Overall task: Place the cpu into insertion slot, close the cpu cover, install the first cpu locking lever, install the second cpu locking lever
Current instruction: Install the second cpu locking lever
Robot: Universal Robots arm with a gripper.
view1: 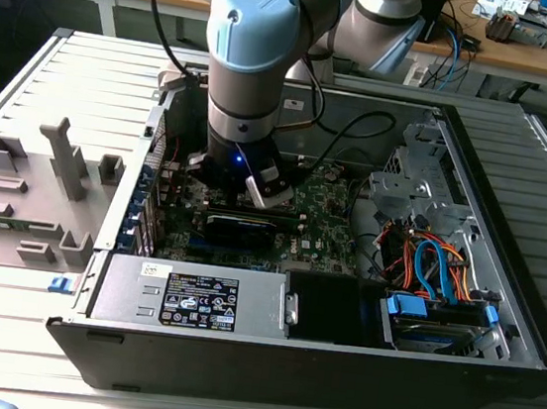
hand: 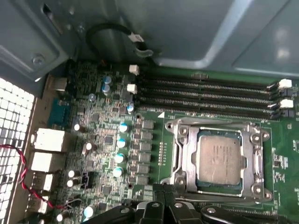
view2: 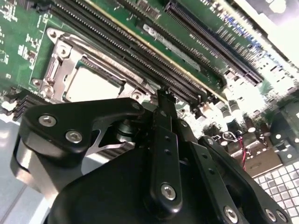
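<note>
While the arm hangs down into the open black computer case (view1: 502,292) in the exterior view, its blue-capped wrist hides the socket area of the green motherboard (view1: 327,216), so from here you cannot judge the work at all; the gripper (view1: 260,188) sits just above the board, beside the long black card (view1: 241,228).

From the second wrist view, the black fingers (view2: 164,140) look drawn together with nothing between them, their tip just short of the square silver-rimmed insertion slot (view2: 56,70), on the side nearest the long black memory slots (view2: 140,51). The flat square silvery-grey cpu (view2: 91,84) is seated inside the slot, and the thin silver frame of the cpu cover (view2: 63,44) appears to lie down around it.

Seen in the first wrist view, the slot (hand: 175,154) is square-on: the cpu (hand: 219,158) lies flat in its middle and the cover (hand: 217,125) frames it (flat, as far as I can tell). The gripper tip (hand: 163,193) stands just at the slot's edge, close to the lower memory slots.

My judgement: the levers are the step in hand, and doing it well means pressing low at the slot's edge, clear of the chip. I cannot tell whether either lever is already latched. Only the wrist views show the slot; only the exterior view shows the arm's reach within the case.
</note>
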